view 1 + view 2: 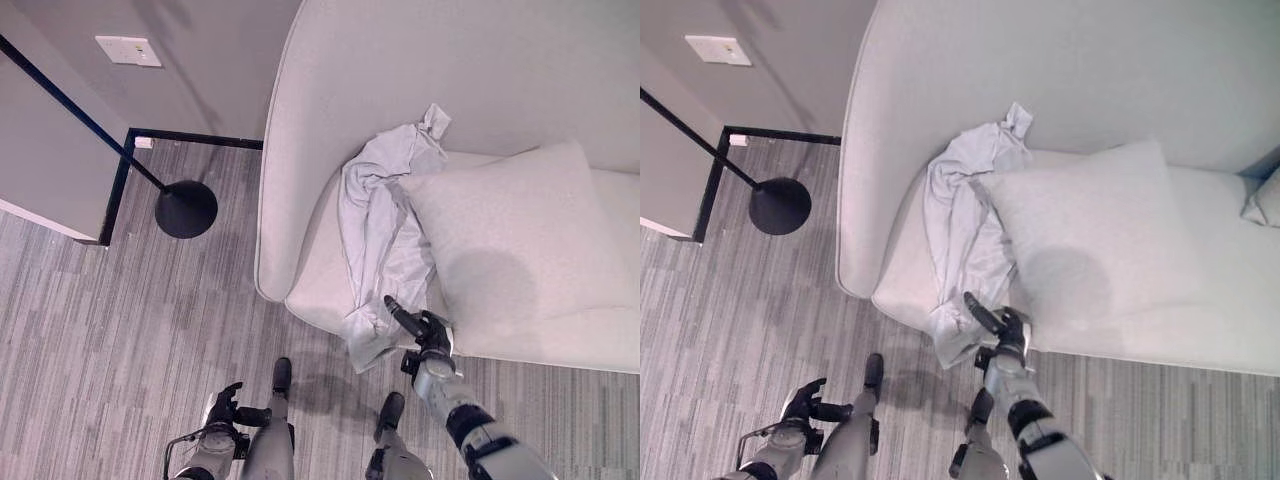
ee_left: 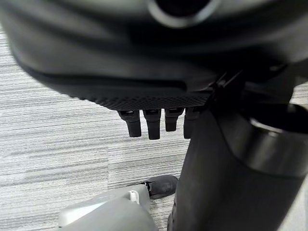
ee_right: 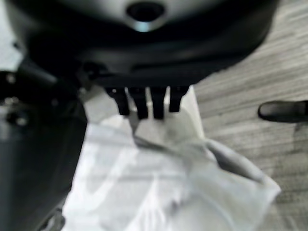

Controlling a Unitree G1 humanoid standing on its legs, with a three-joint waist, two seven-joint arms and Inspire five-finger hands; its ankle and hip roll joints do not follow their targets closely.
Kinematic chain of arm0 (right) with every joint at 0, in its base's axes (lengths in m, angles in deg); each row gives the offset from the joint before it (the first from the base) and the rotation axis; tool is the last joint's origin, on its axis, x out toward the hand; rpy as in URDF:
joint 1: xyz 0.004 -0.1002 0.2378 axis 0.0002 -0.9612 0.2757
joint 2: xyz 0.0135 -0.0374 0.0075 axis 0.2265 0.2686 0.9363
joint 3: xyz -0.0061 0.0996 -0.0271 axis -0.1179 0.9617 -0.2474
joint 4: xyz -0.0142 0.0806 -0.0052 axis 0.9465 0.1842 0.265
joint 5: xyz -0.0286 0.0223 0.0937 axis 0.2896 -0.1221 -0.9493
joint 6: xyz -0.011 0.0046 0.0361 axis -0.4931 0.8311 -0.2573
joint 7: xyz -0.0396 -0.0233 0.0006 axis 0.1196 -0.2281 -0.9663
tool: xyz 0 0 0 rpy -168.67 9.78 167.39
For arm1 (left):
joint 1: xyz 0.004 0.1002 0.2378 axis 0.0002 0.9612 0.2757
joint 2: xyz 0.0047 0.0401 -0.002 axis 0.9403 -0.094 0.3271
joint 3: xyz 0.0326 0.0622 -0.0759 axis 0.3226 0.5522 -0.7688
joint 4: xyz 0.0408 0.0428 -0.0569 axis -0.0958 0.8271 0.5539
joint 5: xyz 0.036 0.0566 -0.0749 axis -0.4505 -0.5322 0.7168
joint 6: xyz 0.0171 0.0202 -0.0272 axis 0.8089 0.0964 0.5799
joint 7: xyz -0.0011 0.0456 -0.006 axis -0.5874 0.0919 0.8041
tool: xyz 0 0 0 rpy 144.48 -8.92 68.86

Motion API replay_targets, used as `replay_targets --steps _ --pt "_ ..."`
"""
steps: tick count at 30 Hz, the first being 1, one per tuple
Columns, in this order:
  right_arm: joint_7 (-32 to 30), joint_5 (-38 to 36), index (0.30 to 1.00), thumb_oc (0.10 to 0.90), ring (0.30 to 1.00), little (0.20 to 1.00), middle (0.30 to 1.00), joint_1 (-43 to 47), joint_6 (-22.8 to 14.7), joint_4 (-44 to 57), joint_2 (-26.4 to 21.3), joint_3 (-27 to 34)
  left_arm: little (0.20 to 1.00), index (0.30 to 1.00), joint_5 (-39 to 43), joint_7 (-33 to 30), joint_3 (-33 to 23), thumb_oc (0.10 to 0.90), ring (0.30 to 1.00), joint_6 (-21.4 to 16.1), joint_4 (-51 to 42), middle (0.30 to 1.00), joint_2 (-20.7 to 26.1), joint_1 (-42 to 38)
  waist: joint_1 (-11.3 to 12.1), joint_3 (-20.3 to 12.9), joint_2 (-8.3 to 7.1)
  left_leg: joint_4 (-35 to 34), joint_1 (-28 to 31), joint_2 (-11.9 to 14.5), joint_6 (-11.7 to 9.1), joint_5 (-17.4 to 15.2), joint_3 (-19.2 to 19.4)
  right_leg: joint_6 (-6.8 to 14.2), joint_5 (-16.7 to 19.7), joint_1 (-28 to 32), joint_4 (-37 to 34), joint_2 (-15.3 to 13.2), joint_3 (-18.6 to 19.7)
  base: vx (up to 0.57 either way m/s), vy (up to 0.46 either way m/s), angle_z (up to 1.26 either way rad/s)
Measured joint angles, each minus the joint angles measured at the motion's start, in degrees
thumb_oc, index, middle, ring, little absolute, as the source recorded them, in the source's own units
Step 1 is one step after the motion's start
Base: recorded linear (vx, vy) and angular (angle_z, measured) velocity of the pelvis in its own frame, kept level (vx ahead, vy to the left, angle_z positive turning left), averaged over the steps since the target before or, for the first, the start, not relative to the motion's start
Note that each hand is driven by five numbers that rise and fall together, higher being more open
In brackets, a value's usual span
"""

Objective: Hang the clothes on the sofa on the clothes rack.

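Note:
A pale grey shirt [image 1: 380, 230] lies crumpled on the light grey sofa [image 1: 500, 70], running from the backrest down over the seat's front edge. My right hand [image 1: 428, 335] is at that front edge, just right of the shirt's hanging hem, open. In the right wrist view its straight fingers [image 3: 144, 103] hover right over the shirt [image 3: 159, 192] without gripping it. My left hand [image 1: 222, 408] hangs low over the floor, well left of the sofa, open and empty; its fingers [image 2: 151, 125] point at the carpet. The black clothes rack's round base [image 1: 186, 208] stands on the floor left of the sofa.
A large grey cushion [image 1: 510, 240] leans on the sofa, partly covering the shirt's right side. The rack's thin pole [image 1: 80, 110] slants up towards the far left. A black frame [image 1: 120, 180] edges the wall corner behind it. Grey striped carpet [image 1: 120, 330] spreads in front.

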Motion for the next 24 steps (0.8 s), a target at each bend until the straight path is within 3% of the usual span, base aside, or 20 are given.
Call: replay_targets --steps 9,14,24 --pt "-1.2 -3.4 0.9 0.8 0.9 0.9 0.9 8.9 -1.1 -12.1 -0.9 1.7 0.9 0.9 1.5 0.1 1.3 0.8 0.9 -0.7 0.0 0.9 -0.4 -0.7 0.7 0.8 1.1 1.1 -1.2 0.0 0.1 -0.1 0.1 -0.2 0.3 -1.0 0.0 0.0 0.5 0.0 0.002 -0.01" --pt "-1.3 -4.7 0.9 0.8 0.9 0.9 0.9 14.2 -0.1 -17.5 -3.6 2.0 0.9 0.9 1.5 0.2 4.1 0.8 0.9 -1.4 -0.1 0.9 -0.7 -2.6 1.9 1.8 2.1 2.2 -3.3 0.0 0.2 -0.1 0.0 -0.3 1.1 -2.6 0.0 0.0 0.8 -0.01 0.02 -0.02" --pt "-1.4 -5.1 0.9 0.8 0.9 0.9 0.9 21.8 3.4 -26.1 -5.4 1.0 0.9 0.9 1.4 0.3 6.4 0.8 0.9 -1.8 -0.2 0.9 -0.6 -4.5 3.5 2.9 2.11 3.3 -4.9 -0.2 0.3 -0.1 -0.8 -0.3 1.6 -3.2 0.0 -0.1 0.2 0.03 0.033 0.04"
